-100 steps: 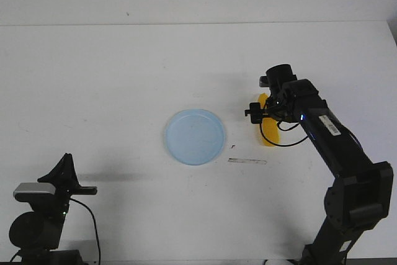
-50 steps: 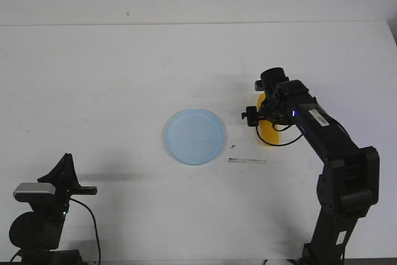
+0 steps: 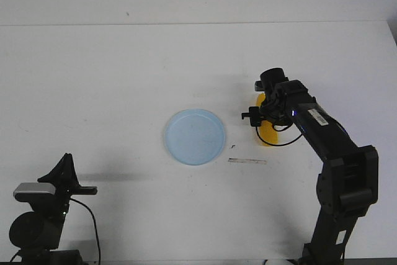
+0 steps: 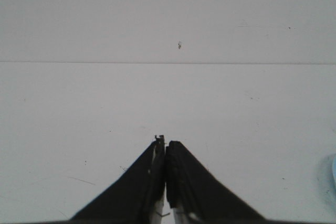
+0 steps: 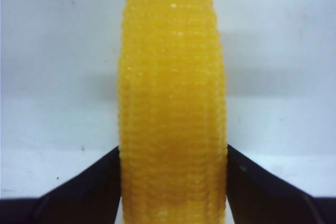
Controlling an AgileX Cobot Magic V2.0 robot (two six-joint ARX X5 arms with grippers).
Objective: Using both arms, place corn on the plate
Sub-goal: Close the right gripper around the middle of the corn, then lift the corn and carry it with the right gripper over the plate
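Right pincer (image 5: 173, 192) apparently gripping corn (image 5: 172, 103) beside plate (image 3: 195, 136)

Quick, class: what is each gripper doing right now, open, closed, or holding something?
Left gripper: closed, holding nothing.
Right gripper: closed on the corn, a finger against each side.

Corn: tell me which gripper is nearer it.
Right. The right gripper has a finger on each side of the corn; the left gripper sits far away at its base.
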